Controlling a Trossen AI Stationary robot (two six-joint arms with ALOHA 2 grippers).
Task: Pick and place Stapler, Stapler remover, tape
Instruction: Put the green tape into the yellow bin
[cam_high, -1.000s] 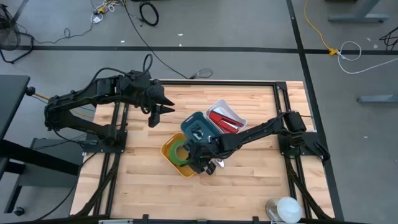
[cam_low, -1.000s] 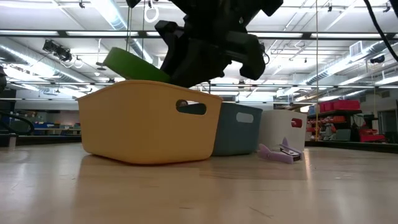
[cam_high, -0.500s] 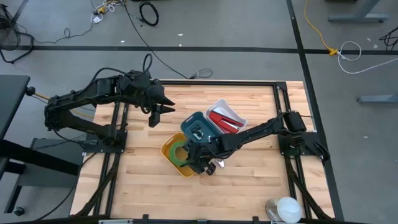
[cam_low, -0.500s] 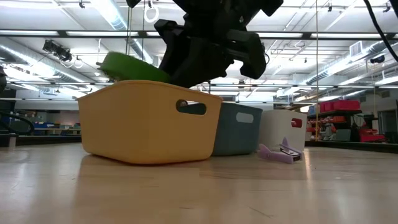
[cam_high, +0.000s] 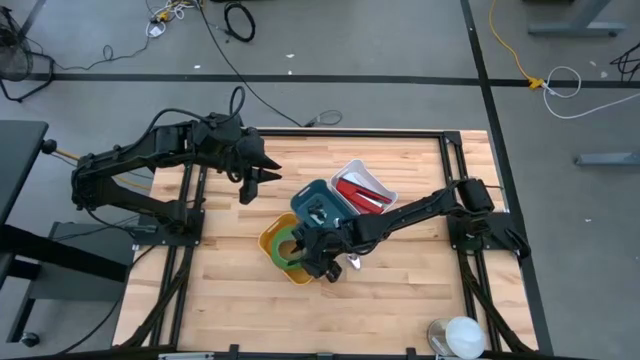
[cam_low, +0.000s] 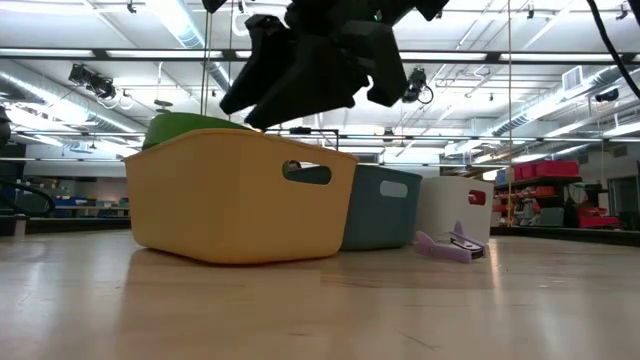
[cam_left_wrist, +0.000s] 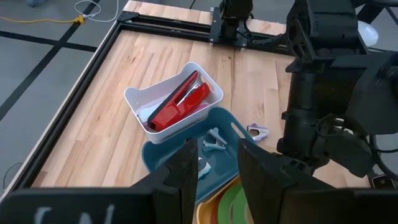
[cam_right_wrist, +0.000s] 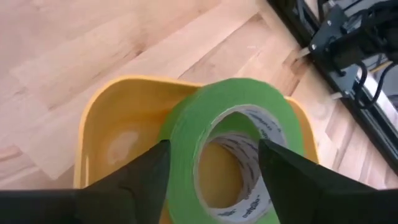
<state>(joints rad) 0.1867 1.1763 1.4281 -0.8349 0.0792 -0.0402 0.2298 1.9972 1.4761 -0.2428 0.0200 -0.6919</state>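
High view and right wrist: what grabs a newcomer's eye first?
The green tape roll dropping into the yellow bin at table centre, with the right gripper open just above it. Next, the red stapler in the white bin behind, beside the blue bin. The left gripper hangs apart, over the table's left.
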